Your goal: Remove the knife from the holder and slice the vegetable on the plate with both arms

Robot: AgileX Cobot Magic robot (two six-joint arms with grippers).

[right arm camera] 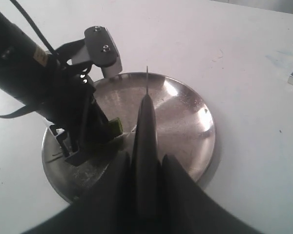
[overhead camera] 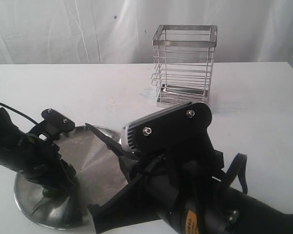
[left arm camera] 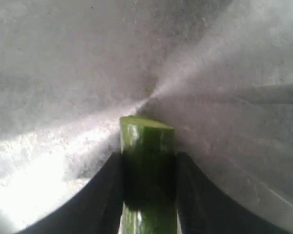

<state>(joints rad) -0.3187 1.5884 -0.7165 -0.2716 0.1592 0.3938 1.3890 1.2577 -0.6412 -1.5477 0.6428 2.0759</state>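
The vegetable (left arm camera: 147, 141), a glossy green piece with a flat pale cut end, lies on the brushed-steel plate (left arm camera: 88, 73), and my left gripper (left arm camera: 149, 168) is shut on it. One black finger (left arm camera: 105, 195) presses against each of its sides. My right gripper (right arm camera: 146, 163) is shut on the knife (right arm camera: 146, 122). The dark blade points out over the plate (right arm camera: 185, 122), held well above the vegetable (right arm camera: 116, 126). From outside, the blade (overhead camera: 103, 138) hangs above the plate (overhead camera: 95, 163), to the right of the left gripper (overhead camera: 53, 187).
The steel-wire holder (overhead camera: 185, 66) stands upright on the white table behind the plate, with nothing showing inside it. A white curtain closes off the back. The right arm's wrist housing (overhead camera: 171, 129) hides the plate's right side.
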